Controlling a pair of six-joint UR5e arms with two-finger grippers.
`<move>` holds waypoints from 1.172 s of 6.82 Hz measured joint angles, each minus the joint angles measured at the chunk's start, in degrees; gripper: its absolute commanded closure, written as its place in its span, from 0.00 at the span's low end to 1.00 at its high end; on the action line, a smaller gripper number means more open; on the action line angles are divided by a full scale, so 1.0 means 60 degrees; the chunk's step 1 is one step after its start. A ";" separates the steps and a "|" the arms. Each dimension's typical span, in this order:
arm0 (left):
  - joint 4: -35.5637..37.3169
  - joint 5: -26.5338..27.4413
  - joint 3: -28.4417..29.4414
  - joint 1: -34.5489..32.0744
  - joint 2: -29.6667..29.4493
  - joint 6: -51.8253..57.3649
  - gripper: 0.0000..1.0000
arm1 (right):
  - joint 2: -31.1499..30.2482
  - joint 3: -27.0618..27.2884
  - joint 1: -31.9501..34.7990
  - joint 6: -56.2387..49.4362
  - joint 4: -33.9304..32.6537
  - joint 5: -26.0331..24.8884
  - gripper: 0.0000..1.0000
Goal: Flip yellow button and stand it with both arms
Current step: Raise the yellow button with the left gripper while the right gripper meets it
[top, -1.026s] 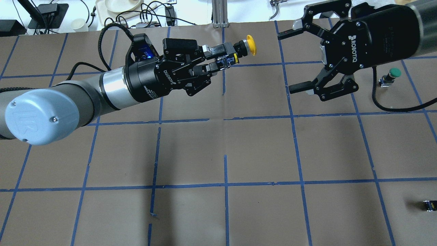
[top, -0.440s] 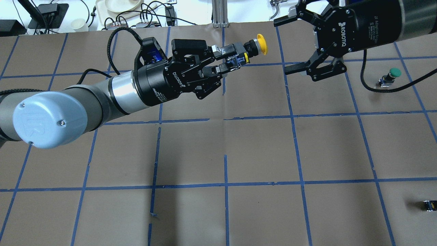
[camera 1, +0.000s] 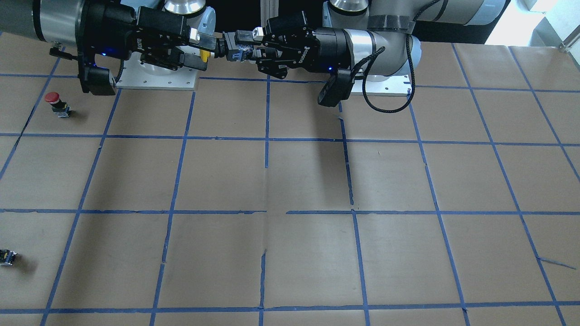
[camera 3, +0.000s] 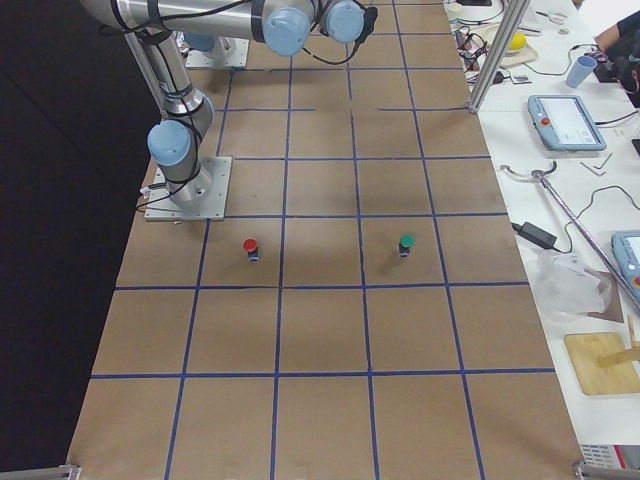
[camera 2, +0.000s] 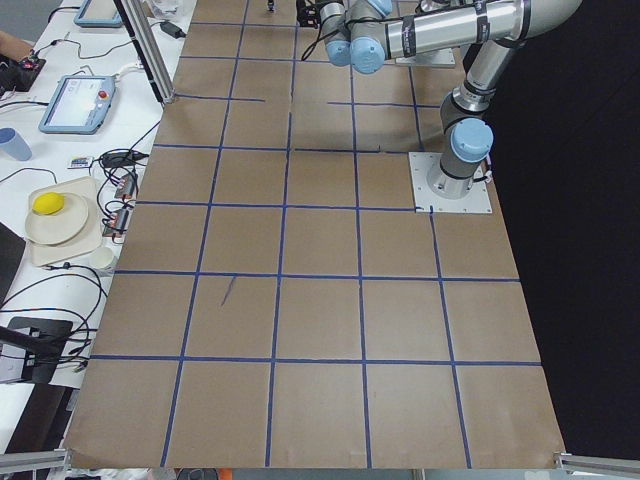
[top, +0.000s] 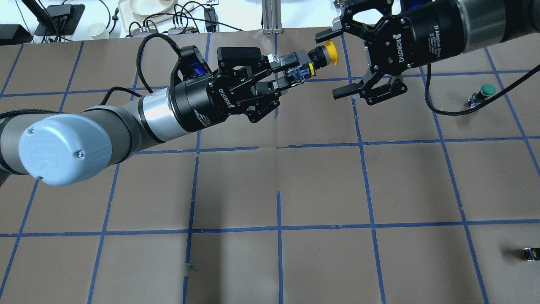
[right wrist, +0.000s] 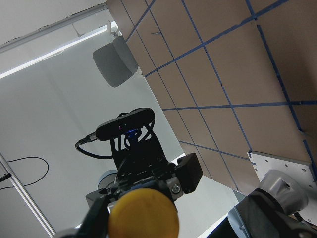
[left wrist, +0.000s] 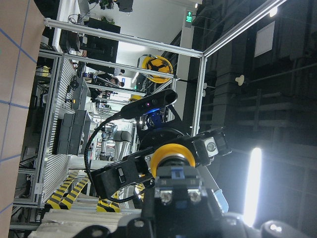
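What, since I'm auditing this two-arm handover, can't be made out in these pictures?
Overhead: whether the black right gripper, jaws open, touches the small yellow mushroom-capped push button; depth unclear.
Front-facing: its cap mostly hidden behind a jaw.
Side views: the handover too small, at the top edge.
Tiny black-and-yellow piece: too small to identify.

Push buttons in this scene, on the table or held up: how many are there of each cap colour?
Push button with round yellow cap: 1
Push button with round red cap: 1
Push button with round green cap: 1
Total: 3

Robotics lab: grid-taped table [top: 320, 185], teach pendant [camera 3: 565, 122]
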 measured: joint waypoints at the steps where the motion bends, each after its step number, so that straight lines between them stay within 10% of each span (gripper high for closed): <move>1: -0.0003 -0.0004 0.0041 -0.0003 -0.0008 0.0000 0.99 | -0.0021 -0.0041 0.0024 0.0211 -0.0032 -0.0001 0.03; 4: -0.0004 0.0008 0.0097 -0.0005 -0.0007 0.0010 0.99 | -0.0138 -0.0181 0.0036 0.0353 -0.0370 0.0049 0.06; 6: -0.0004 0.0019 0.0142 -0.0005 -0.0016 0.0007 0.98 | -0.0103 -0.0197 0.0036 0.0315 -0.0665 0.0097 0.69; 8: -0.0005 0.0032 0.0169 -0.0005 -0.0049 0.0013 0.98 | -0.0088 -0.0195 0.0036 0.0221 -0.0692 0.0111 0.76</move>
